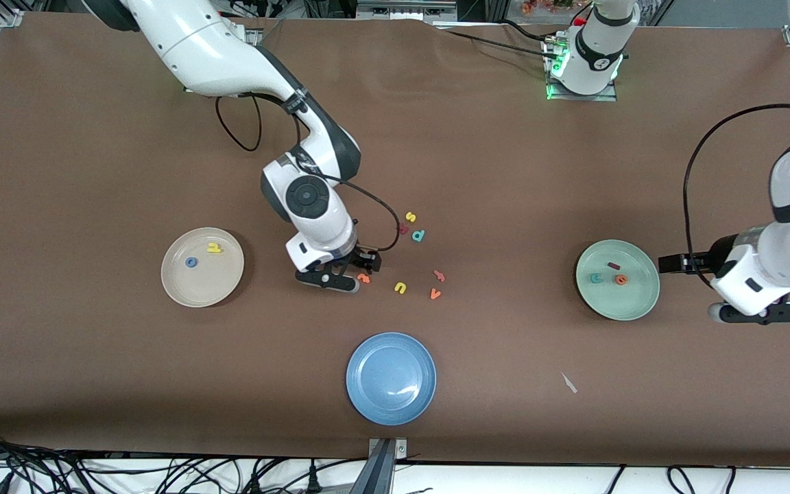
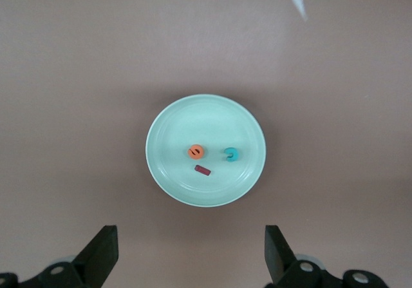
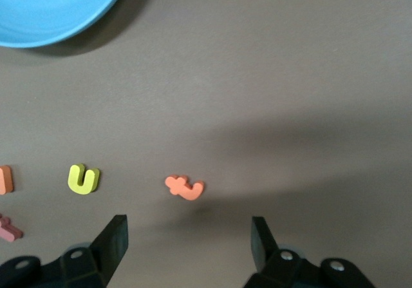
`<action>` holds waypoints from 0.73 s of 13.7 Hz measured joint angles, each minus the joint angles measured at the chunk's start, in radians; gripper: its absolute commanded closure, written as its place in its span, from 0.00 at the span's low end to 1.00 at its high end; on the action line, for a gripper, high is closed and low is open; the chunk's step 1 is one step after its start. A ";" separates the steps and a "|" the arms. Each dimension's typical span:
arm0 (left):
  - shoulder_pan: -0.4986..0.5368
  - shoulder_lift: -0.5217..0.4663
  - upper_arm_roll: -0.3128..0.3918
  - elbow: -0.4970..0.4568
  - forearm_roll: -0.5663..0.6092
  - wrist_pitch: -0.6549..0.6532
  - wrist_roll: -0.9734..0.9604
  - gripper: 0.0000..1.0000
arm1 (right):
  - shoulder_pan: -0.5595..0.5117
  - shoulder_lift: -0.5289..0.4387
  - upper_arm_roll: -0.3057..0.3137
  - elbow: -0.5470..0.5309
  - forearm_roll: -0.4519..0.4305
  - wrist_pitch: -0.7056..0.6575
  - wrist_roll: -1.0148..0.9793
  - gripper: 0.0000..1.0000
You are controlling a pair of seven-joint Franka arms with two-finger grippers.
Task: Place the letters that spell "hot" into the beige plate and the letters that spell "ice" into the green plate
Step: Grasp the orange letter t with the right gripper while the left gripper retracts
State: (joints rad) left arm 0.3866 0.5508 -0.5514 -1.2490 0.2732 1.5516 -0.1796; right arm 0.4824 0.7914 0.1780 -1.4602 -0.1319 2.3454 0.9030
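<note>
Low in the middle of the front view, the right gripper [image 1: 352, 273] hung just over the table with its fingers spread wide and nothing between them. The orange t [image 3: 184, 187] lay flat beside the fingertips, roughly centred on the gap, its long axis running across that gap, so a grasp would probably need a short advance. The yellow h [image 1: 214, 248] and blue o [image 1: 190, 261] already sat in the beige plate [image 1: 179, 288] at the frame's left. At the right edge the left gripper [image 2: 190, 256] waited, fingers wide and empty, beside the green plate [image 1: 635, 305], which held the i [image 2: 203, 169], c [image 2: 232, 153] and e [image 2: 196, 151].
</note>
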 measured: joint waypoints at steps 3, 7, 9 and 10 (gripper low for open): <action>-0.019 0.011 0.001 0.058 0.000 -0.006 0.000 0.00 | 0.037 0.070 -0.021 0.056 -0.065 0.000 0.036 0.16; -0.019 0.057 0.009 0.116 0.000 -0.005 0.005 0.00 | 0.044 0.119 -0.044 0.103 -0.073 0.000 0.036 0.19; -0.015 0.058 0.012 0.129 0.000 -0.006 0.006 0.00 | 0.045 0.122 -0.045 0.103 -0.073 0.001 0.036 0.19; -0.012 0.058 0.012 0.133 0.000 -0.007 0.007 0.00 | 0.047 0.124 -0.045 0.105 -0.073 0.002 0.036 0.19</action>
State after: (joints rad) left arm 0.3751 0.6087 -0.5394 -1.1158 0.2734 1.5449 -0.1723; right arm 0.5297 0.9157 0.1333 -1.3550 -0.2048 2.3475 0.9387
